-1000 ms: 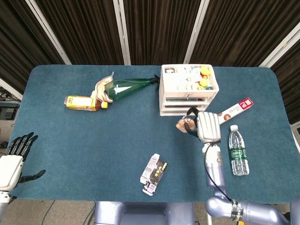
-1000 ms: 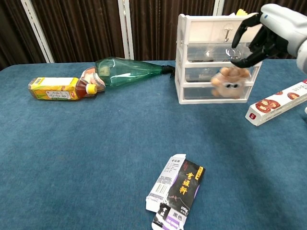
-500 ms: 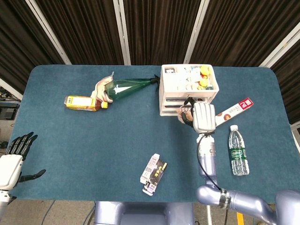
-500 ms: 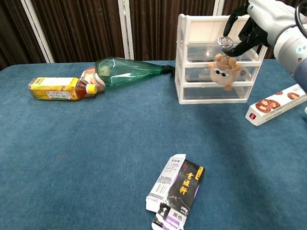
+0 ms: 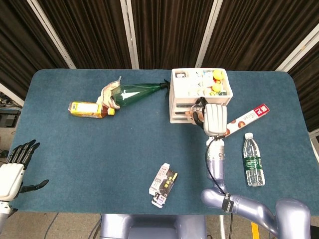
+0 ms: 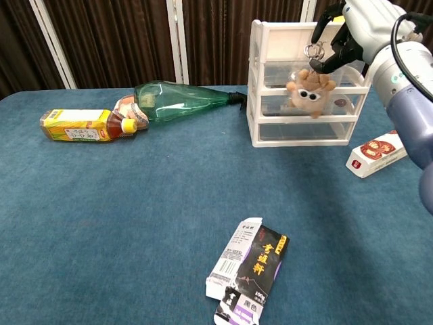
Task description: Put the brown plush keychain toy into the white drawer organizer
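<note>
The brown plush keychain toy (image 6: 306, 91) hangs by its ring from my right hand (image 6: 352, 30), in front of the white drawer organizer (image 6: 270, 47). In the head view only a sliver of the toy (image 5: 192, 113) shows beside my right hand (image 5: 214, 118), at the front edge of the organizer (image 5: 177, 94). The organizer's open top holds several small items. My left hand (image 5: 15, 167) hovers off the table's near left corner, fingers spread, holding nothing.
A green plastic bottle (image 5: 137, 92) and a yellow drink bottle (image 5: 88, 109) lie at the back left. A black-and-white packet (image 5: 164, 185) lies near the front. A red-and-white box (image 5: 249, 116) and a water bottle (image 5: 253, 160) lie to the right.
My right hand has carried the hanging toy back toward the organizer. The left hand stays put.
</note>
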Robot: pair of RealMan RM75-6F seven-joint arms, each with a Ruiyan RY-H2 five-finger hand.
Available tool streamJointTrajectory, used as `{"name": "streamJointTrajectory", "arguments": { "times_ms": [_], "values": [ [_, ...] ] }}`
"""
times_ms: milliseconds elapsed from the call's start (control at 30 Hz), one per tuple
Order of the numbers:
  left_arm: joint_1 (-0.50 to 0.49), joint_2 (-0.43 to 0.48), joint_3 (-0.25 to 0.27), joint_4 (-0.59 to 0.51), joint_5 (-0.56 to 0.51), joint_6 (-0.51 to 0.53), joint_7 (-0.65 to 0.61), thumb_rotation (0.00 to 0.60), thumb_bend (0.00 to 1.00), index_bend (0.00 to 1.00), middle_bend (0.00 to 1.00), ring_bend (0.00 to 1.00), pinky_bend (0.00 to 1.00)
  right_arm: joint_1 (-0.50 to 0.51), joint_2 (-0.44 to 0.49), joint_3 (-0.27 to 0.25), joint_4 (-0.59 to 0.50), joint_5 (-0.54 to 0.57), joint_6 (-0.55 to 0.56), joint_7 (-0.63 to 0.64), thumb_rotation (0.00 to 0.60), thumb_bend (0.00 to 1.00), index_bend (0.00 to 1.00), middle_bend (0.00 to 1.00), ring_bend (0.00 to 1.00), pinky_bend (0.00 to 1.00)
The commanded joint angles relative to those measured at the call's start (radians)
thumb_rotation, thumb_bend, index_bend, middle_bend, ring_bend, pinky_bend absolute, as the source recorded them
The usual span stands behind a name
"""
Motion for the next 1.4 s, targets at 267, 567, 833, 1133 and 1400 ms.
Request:
{"name": "streamJointTrajectory", "arguments": {
  "times_ms": [267, 567, 833, 1133, 1400],
  "values": [
    [-0.003, 0.002, 0.000, -0.008, -0.009, -0.010, 0.002, 0.600, 0.06, 0.01, 0.00, 0.00, 0.00, 0.023, -0.036, 0.039, 0.107, -0.002, 0.000, 0.070, 0.600, 0.26, 0.61, 1.00, 1.00, 0.89],
    [-0.003, 0.002, 0.002, -0.015, -0.008, -0.013, 0.008, 0.600, 0.06, 0.01, 0.00, 0.00, 0.00, 0.001, -0.071, 0.040, 0.185, -0.026, 0.048, 0.175, 0.600, 0.25, 0.61, 1.00, 1.00, 0.89],
    [-0.004, 0.002, 0.004, -0.016, -0.005, -0.014, 0.006, 0.600, 0.06, 0.01, 0.00, 0.00, 0.00, -0.034, -0.102, 0.048, 0.204, -0.024, 0.088, 0.251, 0.600, 0.25, 0.61, 1.00, 1.00, 0.88],
    [-0.005, 0.000, 0.006, -0.015, 0.004, -0.013, 0.007, 0.600, 0.06, 0.01, 0.00, 0.00, 0.00, -0.050, -0.120, 0.039, 0.196, -0.043, 0.108, 0.270, 0.600, 0.25, 0.61, 1.00, 1.00, 0.88],
    [-0.005, 0.000, 0.005, -0.016, 0.002, -0.012, 0.006, 0.600, 0.06, 0.01, 0.00, 0.00, 0.00, -0.048, -0.127, 0.043, 0.183, -0.054, 0.113, 0.260, 0.600, 0.25, 0.61, 1.00, 1.00, 0.88]
  ]
}}
